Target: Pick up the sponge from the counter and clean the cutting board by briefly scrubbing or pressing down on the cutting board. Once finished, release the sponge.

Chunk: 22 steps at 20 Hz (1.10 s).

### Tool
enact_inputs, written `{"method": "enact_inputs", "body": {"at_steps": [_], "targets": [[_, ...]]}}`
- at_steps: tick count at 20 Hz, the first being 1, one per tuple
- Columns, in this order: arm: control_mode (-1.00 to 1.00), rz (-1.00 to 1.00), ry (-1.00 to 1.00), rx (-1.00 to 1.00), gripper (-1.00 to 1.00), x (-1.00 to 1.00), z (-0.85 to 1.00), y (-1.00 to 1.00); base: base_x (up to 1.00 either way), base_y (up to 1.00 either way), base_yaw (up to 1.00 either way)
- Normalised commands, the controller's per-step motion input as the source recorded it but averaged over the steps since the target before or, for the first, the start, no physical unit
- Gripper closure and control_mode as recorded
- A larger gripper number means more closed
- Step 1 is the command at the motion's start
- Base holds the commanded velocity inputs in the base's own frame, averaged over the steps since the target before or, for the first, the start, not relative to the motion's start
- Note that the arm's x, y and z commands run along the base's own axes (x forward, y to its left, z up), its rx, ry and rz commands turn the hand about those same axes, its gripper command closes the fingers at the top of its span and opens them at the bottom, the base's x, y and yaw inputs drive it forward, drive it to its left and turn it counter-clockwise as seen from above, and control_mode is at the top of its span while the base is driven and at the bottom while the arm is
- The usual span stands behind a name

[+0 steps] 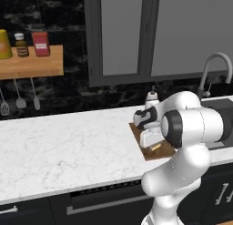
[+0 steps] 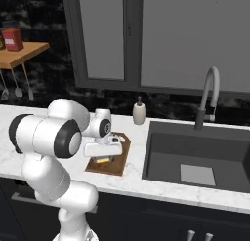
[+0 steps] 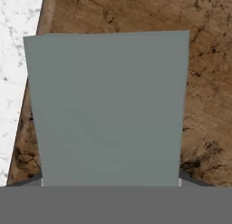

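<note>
Beside the sink, on the white worktop, lies the cutting board. On it rests the sponge, yellow foam touching the wood, with the claw clenched around it from above.

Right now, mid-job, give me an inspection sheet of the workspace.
Surface: white marble counter, bare to the board's left.
Job's things: cutting board near the front edge beside the sink; sponge grey side to the hand camera, over the board, its yellow foam on the wood.
Clutter: soap bottle behind the board.
Pincer: low over the board at the sponge; grip cannot be told.
Cables: nothing seen.
Surroundings: sink, faucet, wall shelf with jars, hanging utensils.
</note>
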Motion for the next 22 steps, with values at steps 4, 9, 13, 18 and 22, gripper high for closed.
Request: {"method": "enact_inputs", "body": {"at_steps": [4, 9, 13, 18, 22], "targets": [[-1.0, 0.0, 0.08, 0.0, 1.0, -0.35, -0.84, 0.0, 0.0, 0.0, 0.0], [-1.0, 0.0, 0.15, 0.0, 1.0, -0.06, -1.0, 0.0, 0.0, 0.0, 0.0], [-1.0, 0.0, 0.05, 0.0, 1.0, -0.33, -0.61, 0.0, 0.0, 0.0, 0.0], [-1.0, -0.02, -0.06, 0.02, 1.0, -0.54, 0.18, 0.03, 0.0, 0.0, 0.0], [-1.0, -0.01, -0.14, 0.0, 1.0, -0.3, 0.5, 0.36, 0.0, 0.0, 0.0]]}}
